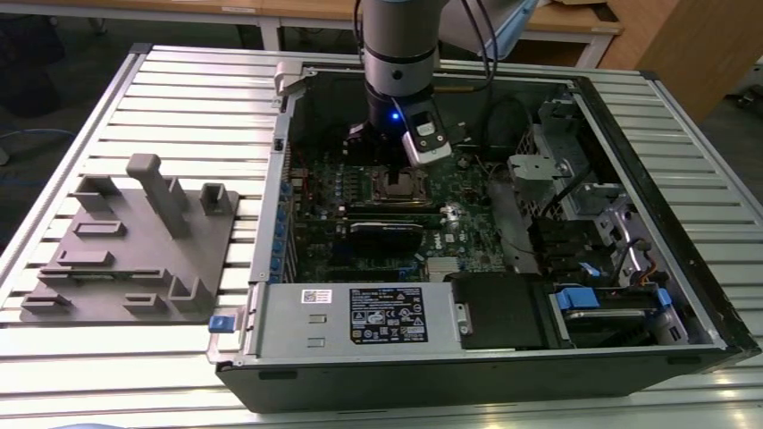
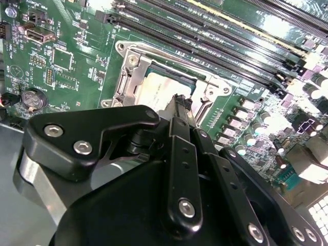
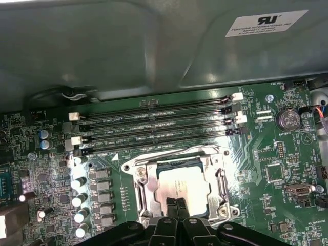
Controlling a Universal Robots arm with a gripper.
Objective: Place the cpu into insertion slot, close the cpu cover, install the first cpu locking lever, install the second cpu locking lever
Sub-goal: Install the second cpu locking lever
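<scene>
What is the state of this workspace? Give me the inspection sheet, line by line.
Surface: slatted metal table carrying an open computer case.
Job's things: cpu lies flat inside the window of the cpu cover, which sits down over it on the motherboard.
Clutter: grey moulded fixture tray on the table, at the exterior view's left.
Grippers: claw shut, tips at the cpu's edge, holding nothing that can be seen.
Cables: black cables inside the case.
Surroundings: wooden desks behind the table.
</scene>
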